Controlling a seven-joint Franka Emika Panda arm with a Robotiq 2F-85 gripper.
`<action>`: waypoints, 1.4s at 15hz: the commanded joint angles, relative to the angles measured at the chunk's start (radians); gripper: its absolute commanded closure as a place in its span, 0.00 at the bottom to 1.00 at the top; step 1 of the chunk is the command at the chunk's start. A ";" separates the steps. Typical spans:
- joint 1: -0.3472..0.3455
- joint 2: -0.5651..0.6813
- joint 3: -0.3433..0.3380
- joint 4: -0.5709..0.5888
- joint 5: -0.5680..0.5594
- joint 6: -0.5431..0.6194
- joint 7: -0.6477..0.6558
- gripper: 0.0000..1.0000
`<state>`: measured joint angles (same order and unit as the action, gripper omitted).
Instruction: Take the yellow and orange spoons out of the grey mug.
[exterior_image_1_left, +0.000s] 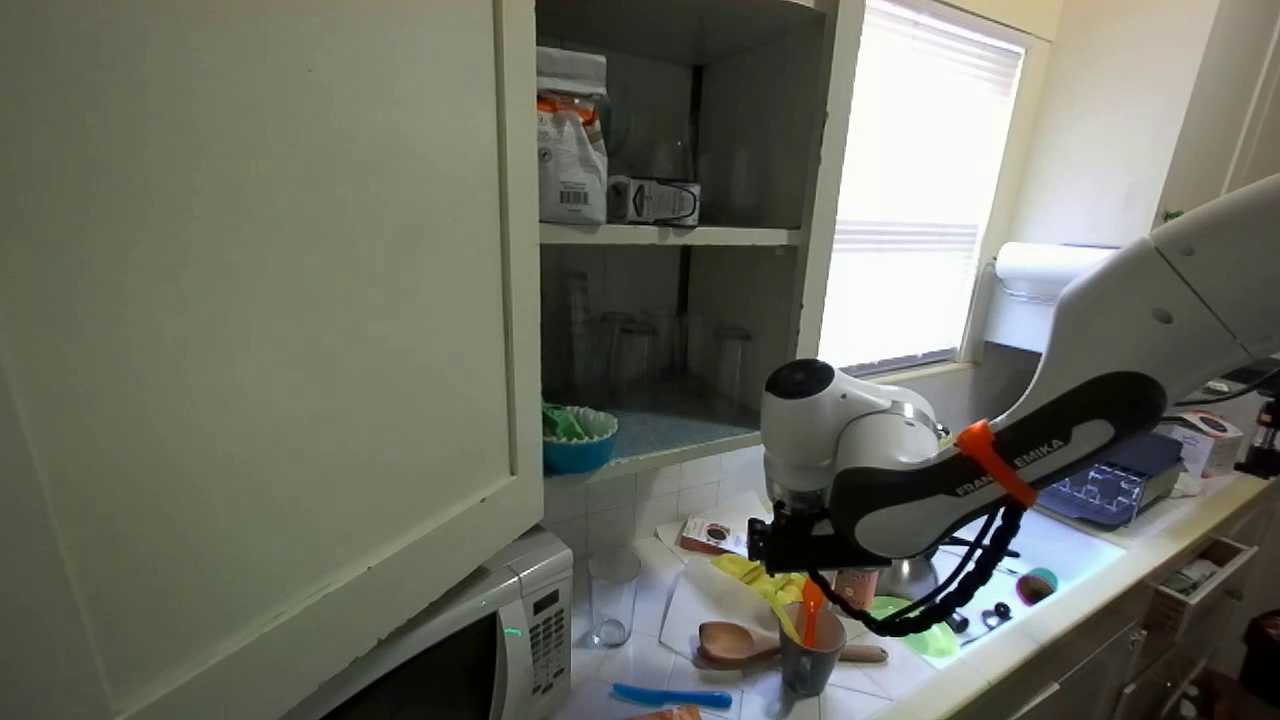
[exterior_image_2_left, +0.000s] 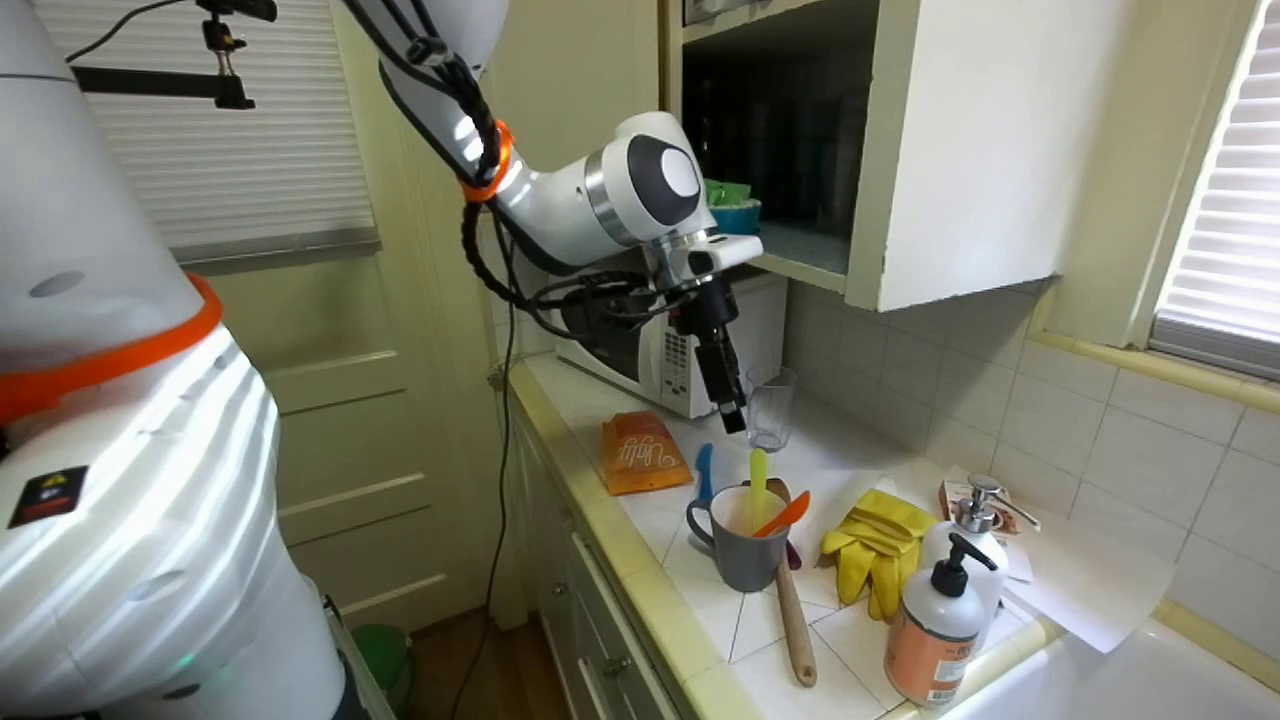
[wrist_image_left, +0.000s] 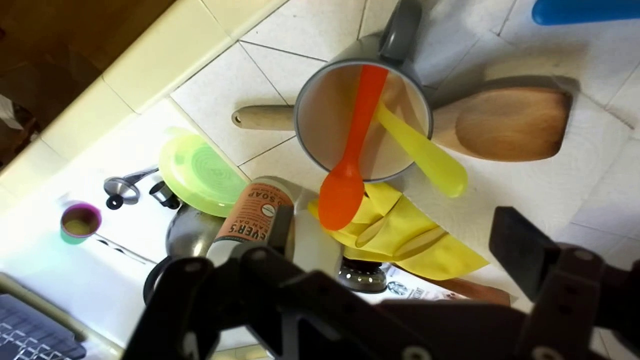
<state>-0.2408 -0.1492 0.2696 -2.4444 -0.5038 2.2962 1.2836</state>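
Note:
The grey mug (exterior_image_2_left: 748, 558) stands upright on the tiled counter; it also shows in an exterior view (exterior_image_1_left: 808, 668) and the wrist view (wrist_image_left: 367, 47). The orange spoon (wrist_image_left: 345, 192) and the yellow spoon (wrist_image_left: 425, 150) lean in it, their upper ends sticking out over the rim. Both also show in the exterior views, the orange spoon (exterior_image_2_left: 787, 513) tilted outward and the yellow spoon (exterior_image_2_left: 758, 480) more upright. My gripper (wrist_image_left: 398, 240) is open with nothing between its fingers. In an exterior view the gripper (exterior_image_2_left: 735, 415) hangs above the counter, higher than the spoons and apart from them.
A wooden spoon (wrist_image_left: 510, 125) lies beside the mug. Yellow gloves (exterior_image_2_left: 880, 540), soap bottles (exterior_image_2_left: 935, 630), a clear glass (exterior_image_2_left: 770, 410), an orange packet (exterior_image_2_left: 643, 453) and a blue-handled utensil (exterior_image_1_left: 670, 697) are around it. The microwave (exterior_image_1_left: 545, 620) and open cabinet (exterior_image_1_left: 670, 237) stand near the arm.

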 joint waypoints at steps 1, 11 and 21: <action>0.077 0.015 -0.076 0.011 -0.013 -0.007 0.011 0.00; 0.113 0.088 -0.126 0.081 -0.014 -0.029 0.034 0.00; 0.194 0.233 -0.212 0.159 0.003 0.005 0.039 0.37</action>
<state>-0.0877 0.0328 0.0941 -2.3223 -0.5024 2.2914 1.2983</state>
